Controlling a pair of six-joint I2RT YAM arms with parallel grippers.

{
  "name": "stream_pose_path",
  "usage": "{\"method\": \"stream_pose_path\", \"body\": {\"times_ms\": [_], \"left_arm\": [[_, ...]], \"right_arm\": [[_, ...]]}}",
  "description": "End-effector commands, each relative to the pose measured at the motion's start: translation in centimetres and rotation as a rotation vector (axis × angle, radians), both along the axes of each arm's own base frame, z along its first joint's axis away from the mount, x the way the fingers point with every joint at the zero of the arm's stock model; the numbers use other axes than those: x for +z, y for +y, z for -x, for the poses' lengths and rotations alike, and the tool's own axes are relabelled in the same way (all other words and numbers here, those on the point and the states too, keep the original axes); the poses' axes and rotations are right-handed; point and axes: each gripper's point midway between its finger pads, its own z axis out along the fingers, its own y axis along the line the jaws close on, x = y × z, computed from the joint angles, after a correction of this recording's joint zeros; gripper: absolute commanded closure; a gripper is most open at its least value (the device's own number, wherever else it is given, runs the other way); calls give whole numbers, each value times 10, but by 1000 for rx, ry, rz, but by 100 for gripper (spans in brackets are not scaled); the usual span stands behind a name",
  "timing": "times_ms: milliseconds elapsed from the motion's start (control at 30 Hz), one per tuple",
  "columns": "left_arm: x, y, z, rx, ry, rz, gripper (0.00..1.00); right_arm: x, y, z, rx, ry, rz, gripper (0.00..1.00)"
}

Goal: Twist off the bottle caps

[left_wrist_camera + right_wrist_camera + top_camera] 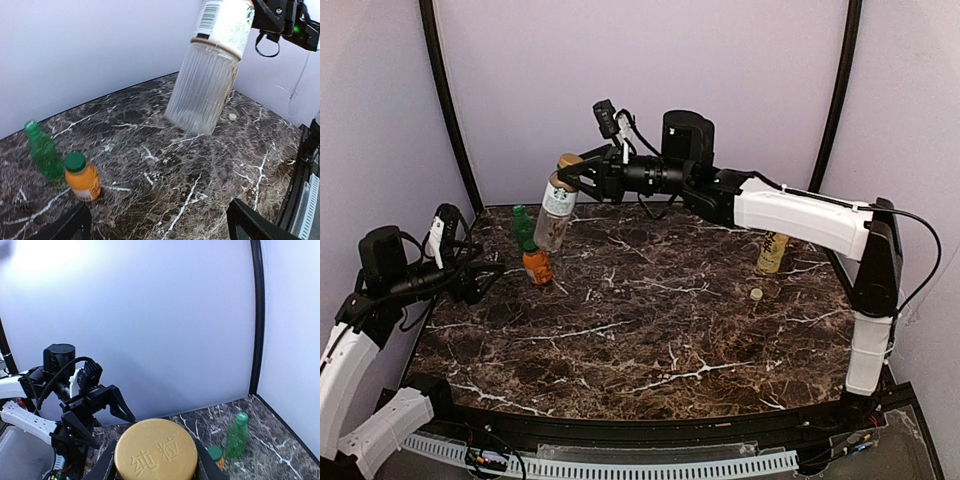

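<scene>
The right jaws are clamped on the neck just below the golden-brown cap (156,450), and the clear ribbed bottle (555,210) hangs from them at a tilt in the upper left of centre of the top view. From the left wrist view its base appears to be off the worktop (650,340), so the right jaws' grip on the neck seems to be all that carries it.

The left jaws stand wide open and hold nothing, at the left edge of the top view, well apart from the bottle. The step in hand looks to be holding the neck so the cap can be turned.

To do it well:
- Bring the left jaws to the ribbed glass below the white label, where the ribs should resist slipping, and square them to the bottle's tilted axis
- Close firmly before any twist; if the cap turns first, the bottle could spin with it or drop free
- Then turn the left wrist about the cap's own axis and lift straight along it

The left arm (360,340) must pass the slim green bottle (524,228) and the orange juice bottle (536,265), which stand just beside each other below the hanging one, both capped; a high approach should clear them.

At the right of the top view the yellow tea bottle (773,252) stands upright with a cream-white cap (756,294) lying near it on the worktop
</scene>
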Motion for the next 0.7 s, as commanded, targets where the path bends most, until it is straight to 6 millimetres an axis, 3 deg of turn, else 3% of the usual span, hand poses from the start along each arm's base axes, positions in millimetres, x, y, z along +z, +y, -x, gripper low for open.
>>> {"method": "stream_pose_path", "body": {"times_ms": [0,33,67,167,367,433,567,667], "left_arm": [[20,-32,20,-228,-9,-169,5],[32,-37,16,-255,-11,-178,5],[27,-47,18,-309,21,-198,4],[48,-66,15,-387,-22,-236,4],[56,-92,6,-474,1,-211,6],[61,-98,-4,-456,16,-164,10],[75,-106,-12,-461,18,-99,31],[82,-108,-14,-469,8,-88,38]], "right_arm": [[11,15,23,25,21,-97,100],[15,17,26,34,23,-118,100],[20,18,30,46,23,-136,100],[29,24,44,84,9,-154,100],[36,25,56,119,13,-180,100],[34,26,57,125,19,-181,100],[37,25,59,132,15,-189,100],[37,25,59,130,8,-190,100]]}}
